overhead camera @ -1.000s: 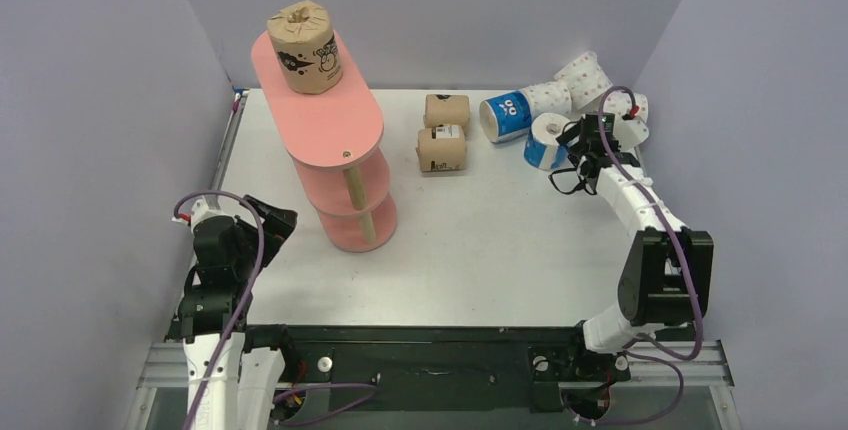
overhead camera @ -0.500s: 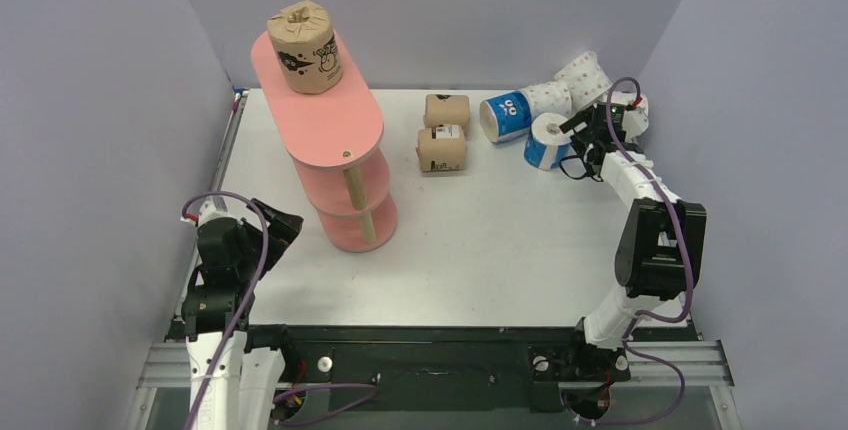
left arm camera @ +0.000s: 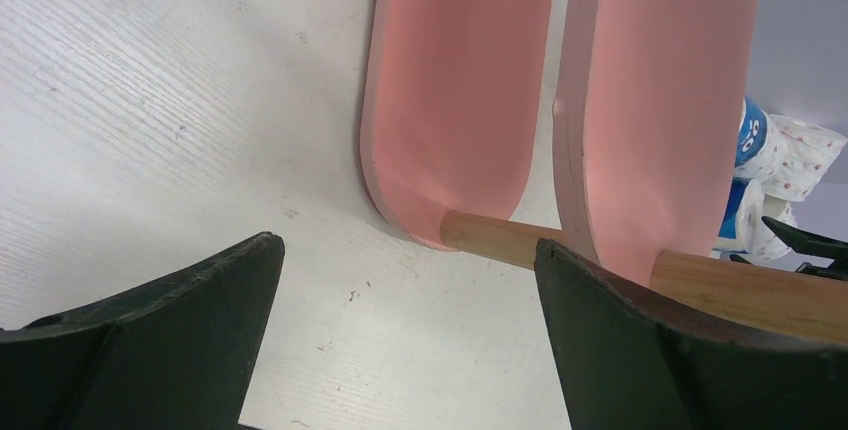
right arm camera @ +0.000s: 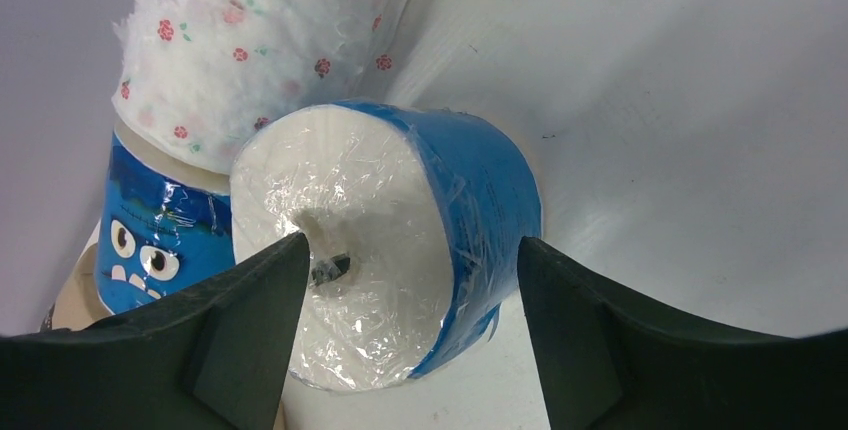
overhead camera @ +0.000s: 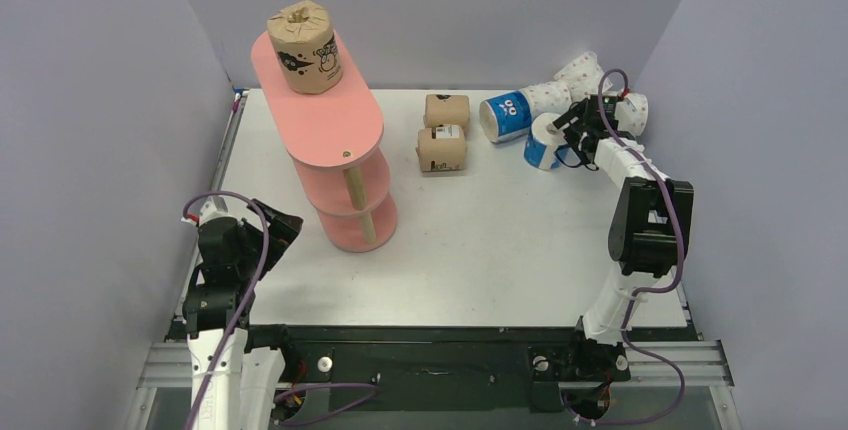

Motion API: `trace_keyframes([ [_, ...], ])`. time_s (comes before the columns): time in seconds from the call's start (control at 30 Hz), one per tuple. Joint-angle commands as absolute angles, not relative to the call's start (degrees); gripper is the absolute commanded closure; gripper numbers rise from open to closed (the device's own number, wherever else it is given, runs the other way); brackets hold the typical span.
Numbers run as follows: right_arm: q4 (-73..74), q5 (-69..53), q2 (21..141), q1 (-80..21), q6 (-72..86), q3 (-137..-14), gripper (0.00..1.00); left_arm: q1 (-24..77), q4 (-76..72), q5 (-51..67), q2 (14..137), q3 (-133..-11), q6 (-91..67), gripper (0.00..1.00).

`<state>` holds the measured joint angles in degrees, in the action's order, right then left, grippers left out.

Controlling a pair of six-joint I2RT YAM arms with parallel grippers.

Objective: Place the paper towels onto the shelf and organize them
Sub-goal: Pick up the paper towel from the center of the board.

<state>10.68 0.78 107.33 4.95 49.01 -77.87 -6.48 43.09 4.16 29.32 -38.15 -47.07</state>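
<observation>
Well right of the tall salmon-pink three-tier shelf (overhead camera: 330, 120), the right gripper (right arm camera: 408, 250), jaws wide and holding nothing yet, straddles a blue film-wrapped paper towel roll (right arm camera: 470, 190), which could squirt free if the pinch lands off-centre on that slick film.

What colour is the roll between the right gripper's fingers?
Blue roll, white ends; right wrist view.

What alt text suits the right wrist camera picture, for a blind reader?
A blue paper towel roll with a white end lies between the right pincer's dark fingers. Behind it sit another blue roll and a pink-dotted roll.
</observation>
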Motion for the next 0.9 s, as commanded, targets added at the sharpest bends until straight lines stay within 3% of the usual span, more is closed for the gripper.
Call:
trace_keyframes([
  [0.0,10.46,0.51,107.93,4.93,47.48,-81.22,0.29,-6.95,40.20,5.11,29.75,-38.02,-45.97,0.03],
  [0.57,11.64,0.53,111.04,3.23,46.14,-81.47,0.40,-7.11,39.50,5.88,30.23,-37.16,-46.05,0.04],
  [0.87,12.20,1.50,108.78,2.79,46.49,-79.54,0.60,-7.04,39.51,6.19,30.06,-37.28,-46.18,0.04],
])
